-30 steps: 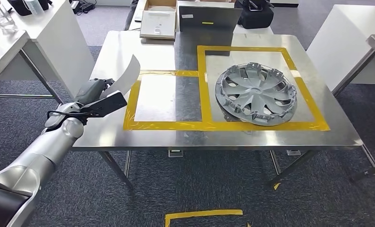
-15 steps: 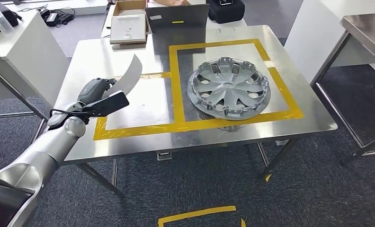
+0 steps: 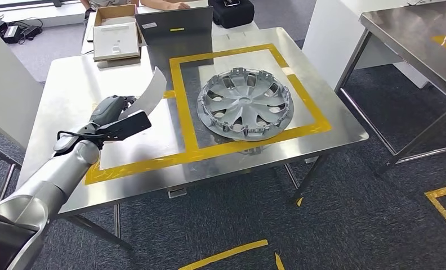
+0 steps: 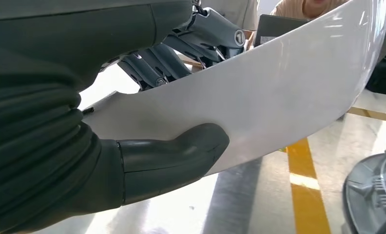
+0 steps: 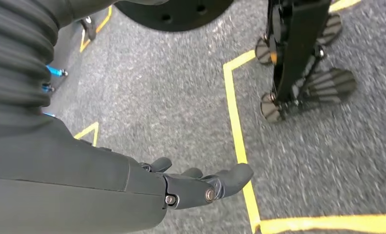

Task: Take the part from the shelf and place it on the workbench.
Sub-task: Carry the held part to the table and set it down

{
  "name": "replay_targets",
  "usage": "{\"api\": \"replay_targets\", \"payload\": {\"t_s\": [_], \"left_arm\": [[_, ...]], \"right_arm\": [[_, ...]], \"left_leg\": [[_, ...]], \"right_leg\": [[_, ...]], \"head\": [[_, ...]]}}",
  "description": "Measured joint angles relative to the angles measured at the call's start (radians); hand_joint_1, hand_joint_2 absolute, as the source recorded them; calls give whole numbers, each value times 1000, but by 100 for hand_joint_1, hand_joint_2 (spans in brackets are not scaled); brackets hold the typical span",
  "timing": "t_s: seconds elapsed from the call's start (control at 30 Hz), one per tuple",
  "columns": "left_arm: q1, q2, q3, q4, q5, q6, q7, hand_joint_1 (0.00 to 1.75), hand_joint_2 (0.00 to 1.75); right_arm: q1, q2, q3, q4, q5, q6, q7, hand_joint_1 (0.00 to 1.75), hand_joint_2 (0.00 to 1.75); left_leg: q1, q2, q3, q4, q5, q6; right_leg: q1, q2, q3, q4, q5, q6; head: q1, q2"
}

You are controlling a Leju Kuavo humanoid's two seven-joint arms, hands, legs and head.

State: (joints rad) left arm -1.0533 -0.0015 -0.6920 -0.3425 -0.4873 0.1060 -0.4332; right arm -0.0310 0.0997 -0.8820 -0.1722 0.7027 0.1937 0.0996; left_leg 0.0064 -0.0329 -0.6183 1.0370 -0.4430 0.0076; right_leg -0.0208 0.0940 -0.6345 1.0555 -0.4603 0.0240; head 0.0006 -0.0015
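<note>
My left hand [image 3: 111, 115] holds a curved white panel part [image 3: 148, 93] over the left side of the steel workbench [image 3: 68, 84], above the smaller yellow-taped rectangle [image 3: 136, 160]. In the left wrist view the thumb [image 4: 181, 151] presses the white part [image 4: 279, 97] from one side and the darker fingers [image 4: 191, 39] back it from the other. A grey wheel cover [image 3: 244, 103] lies in the larger taped square on the bench. My right hand [image 5: 196, 185] hangs over the carpet floor, fingers loosely extended, holding nothing.
A cardboard box with a white tray [image 3: 115, 36] and a dark laptop-like panel [image 3: 175, 25] stand at the bench's far edge. A second steel table [image 3: 418, 34] is at the right, a white cabinet [image 3: 4, 84] at the left. Yellow tape marks [image 3: 226, 254] the floor.
The whole view has shifted: the bench and wheel cover now sit further left in the picture as the camera turned. My left hand keeps the white part in the same hold.
</note>
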Motion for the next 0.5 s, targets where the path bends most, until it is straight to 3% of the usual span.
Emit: {"api": "replay_targets", "payload": {"t_s": [0.03, 0.1, 0.17, 0.2, 0.23, 0.3, 0.37, 0.4, 0.5], "left_arm": [[0, 0, 0, 0, 0, 0, 0, 175, 175], [0, 2, 0, 1, -1, 0, 0, 175, 175], [4, 4, -1, 5, -2, 0, 0, 175, 175], [5, 4, -2, 7, -3, 0, 0, 175, 175], [5, 5, -3, 9, -4, -1, 0, 175, 175], [4, 6, -4, 11, -4, -3, 2, 175, 175], [1, 8, -4, 11, -6, -4, 6, 175, 175], [0, 9, -4, 12, -9, -4, 12, 175, 175], [0, 15, -8, 17, -38, -1, 68, 175, 175]], "right_arm": [[-1, 0, 0, 0, 0, 0, 0, 0, 175], [-5, 0, 0, 0, 0, 1, 0, 0, 175], [-8, -1, 0, 0, 0, 0, 0, 0, 175], [-8, -2, 0, 0, -1, -2, 1, 0, 175], [-8, -3, 0, 0, -1, -3, 1, 0, 175], [-9, -4, 0, 0, -2, -5, 2, 0, 175], [-10, -5, 0, 0, -1, -5, 1, 0, 175], [-10, -4, 0, 0, -1, -5, 0, 0, 175], [-9, -4, 0, 0, 1, -5, -3, 0, 175]], "left_leg": [[3, 6, 3, -5, 2, 5], [4, 16, 6, -8, 3, 11], [3, 26, 6, -6, 2, 12], [3, 31, 6, -5, 1, 12], [3, 34, 6, -3, 0, 11], [2, 40, 5, 2, -4, 5], [-3, 44, 4, 7, -9, -6], [-5, 45, 3, 7, -11, -8], [-8, 47, 4, 2, -13, 6]], "right_leg": [[2, -24, -12, 26, -16, 4], [4, -73, -65, 134, -68, 11], [3, -86, -117, 231, -96, 16], [2, -87, -121, 235, -86, 17], [2, -89, -105, 202, -61, 17], [3, -95, -42, 80, -7, 13], [6, -99, -1, 2, 12, 0], [7, -99, 3, -7, 11, -6], [7, -94, 5, -11, 16, -12]], "head": [[2, 0], [6, 0], [6, 0], [6, 0], [6, 0], [6, 0], [5, 0], [5, 0], [4, 0]]}}
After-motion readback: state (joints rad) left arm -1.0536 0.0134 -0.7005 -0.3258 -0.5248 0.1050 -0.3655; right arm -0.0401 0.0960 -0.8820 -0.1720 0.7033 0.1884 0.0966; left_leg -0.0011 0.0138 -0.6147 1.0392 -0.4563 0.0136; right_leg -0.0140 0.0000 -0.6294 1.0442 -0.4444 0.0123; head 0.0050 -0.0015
